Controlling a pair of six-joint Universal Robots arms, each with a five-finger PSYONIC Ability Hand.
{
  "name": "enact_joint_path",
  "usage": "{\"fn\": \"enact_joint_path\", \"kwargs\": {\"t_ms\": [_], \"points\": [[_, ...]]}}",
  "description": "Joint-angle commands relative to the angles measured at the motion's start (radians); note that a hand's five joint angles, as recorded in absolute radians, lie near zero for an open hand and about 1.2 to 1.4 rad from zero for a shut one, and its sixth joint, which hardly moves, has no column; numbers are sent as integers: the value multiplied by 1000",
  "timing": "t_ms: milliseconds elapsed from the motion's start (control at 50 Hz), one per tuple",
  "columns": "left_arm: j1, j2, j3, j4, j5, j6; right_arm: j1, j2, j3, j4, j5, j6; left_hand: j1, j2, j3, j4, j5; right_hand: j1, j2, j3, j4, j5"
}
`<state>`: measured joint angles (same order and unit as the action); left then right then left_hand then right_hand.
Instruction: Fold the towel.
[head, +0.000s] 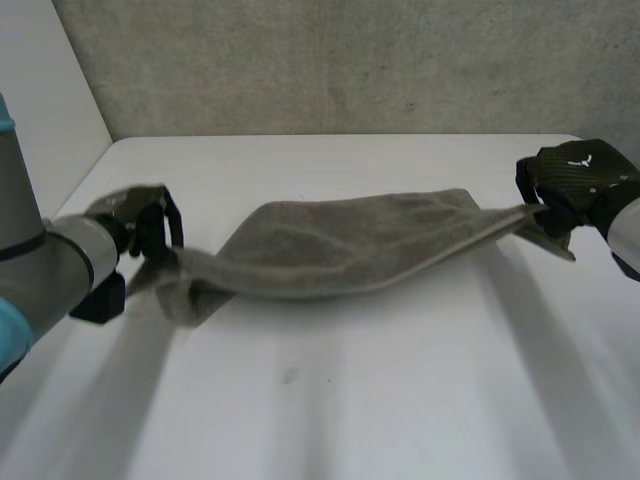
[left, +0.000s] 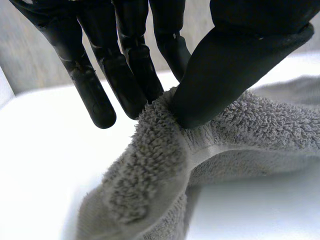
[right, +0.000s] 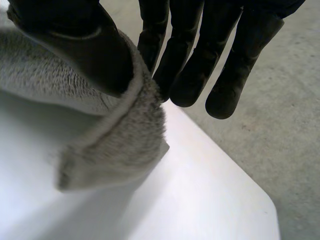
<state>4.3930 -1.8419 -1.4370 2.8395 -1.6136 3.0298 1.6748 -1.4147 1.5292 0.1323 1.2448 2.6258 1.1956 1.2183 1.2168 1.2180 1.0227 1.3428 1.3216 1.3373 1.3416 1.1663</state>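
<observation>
The grey towel (head: 350, 250) hangs as a long, sagging band over the middle of the white tabletop (head: 350, 410), stretched between the two arms. Its lower edge curves like a shallow bowl. I cannot tell whether that lowest part touches the smooth surface.

At the towel's left end, the left robot hand (head: 140, 225) pinches a bunched corner. In the left wrist view the broad black thumb (left: 235, 65) presses the looped terry pile (left: 165, 165) against the fingers (left: 125, 70), and a flat woven hem band runs below the pinch.

At the towel's right end, the right robot hand (head: 575, 185) holds the other corner, which tapers to a point. In its wrist view the thumb (right: 75, 45) clamps the thick, fuzzy cloth (right: 115, 145) against the fingers (right: 185, 65), and the cloth folds over into a rounded roll.

Behind the towel stands a rough concrete wall (head: 350, 60).
</observation>
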Motion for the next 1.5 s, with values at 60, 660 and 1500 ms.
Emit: {"fn": "enact_joint_path", "kwargs": {"t_ms": [60,660,1500], "points": [[0,79,-154,-29,1,121,-61,-122,5,341,21,-328,201,178,179,178,199,54,75,59,55,55],[-10,-338,647,188,17,216,80,408,-700,-62,188,-253,201,178,179,178,199,54,75,59,55,55],[80,-231,-152,520,72,231,16,368,103,-439,-94,-148,201,178,179,178,199,54,75,59,55,55]]}}
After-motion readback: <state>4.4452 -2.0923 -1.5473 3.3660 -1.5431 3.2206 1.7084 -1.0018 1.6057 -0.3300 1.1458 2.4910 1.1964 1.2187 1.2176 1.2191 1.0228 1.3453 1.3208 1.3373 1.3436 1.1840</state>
